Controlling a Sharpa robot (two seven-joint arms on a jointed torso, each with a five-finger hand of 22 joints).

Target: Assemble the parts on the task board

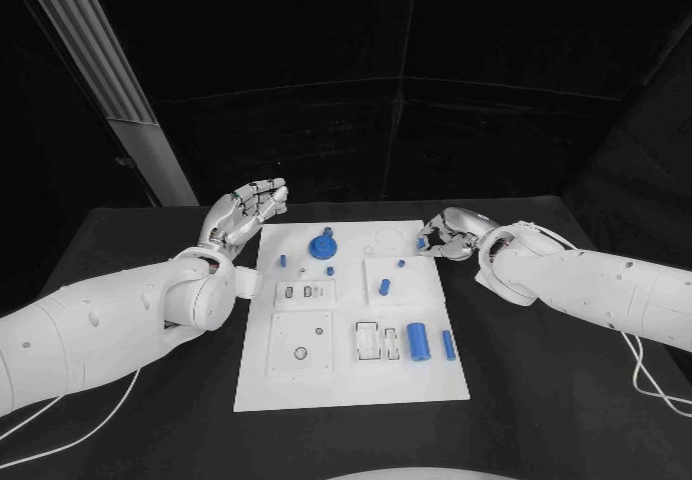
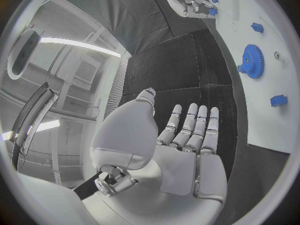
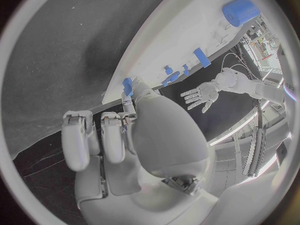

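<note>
Pinching a small blue part (image 3: 127, 86) at the far right edge of the task board (image 1: 353, 385), my right hand (image 1: 450, 236) hides most of it behind curled fingers (image 3: 112, 140). My left hand (image 1: 242, 213) hovers open over the tabletop (image 1: 562, 400) beside the board's far left corner, fingers apart, near the blue gear (image 1: 323, 245).

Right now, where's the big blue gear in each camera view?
Head view: blue gear on the task board's far end, near the left hand.
Left wrist view: gear on the board beyond the open fingers.
Right wrist view: cannot tell.
Shared landmark: the white board.
</note>
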